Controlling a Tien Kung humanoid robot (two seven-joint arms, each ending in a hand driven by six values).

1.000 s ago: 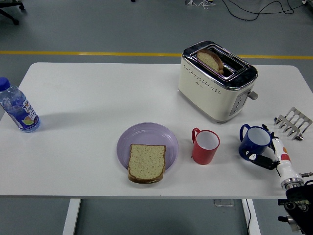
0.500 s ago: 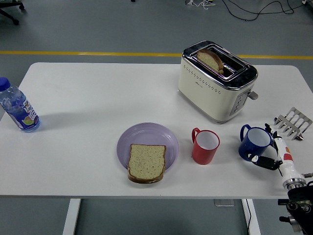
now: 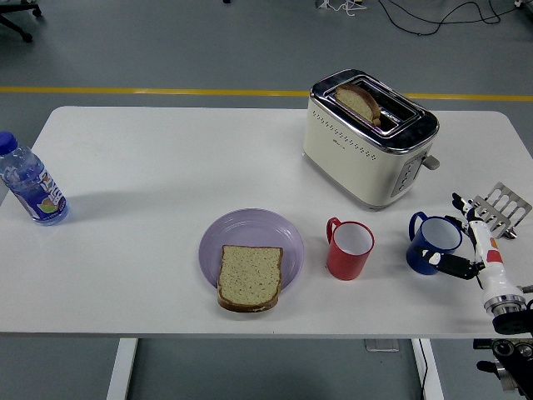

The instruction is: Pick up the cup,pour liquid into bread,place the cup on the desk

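Currently we're at the letting-go step: right hand (image 3: 468, 243) spread around the blue cup (image 3: 433, 243), fingers not clamped. Next, move clear, leaving the cup on the table.

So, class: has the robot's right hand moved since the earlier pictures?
Yes. The right hand has moved up the picture beside the blue cup, closer to the metal rack.
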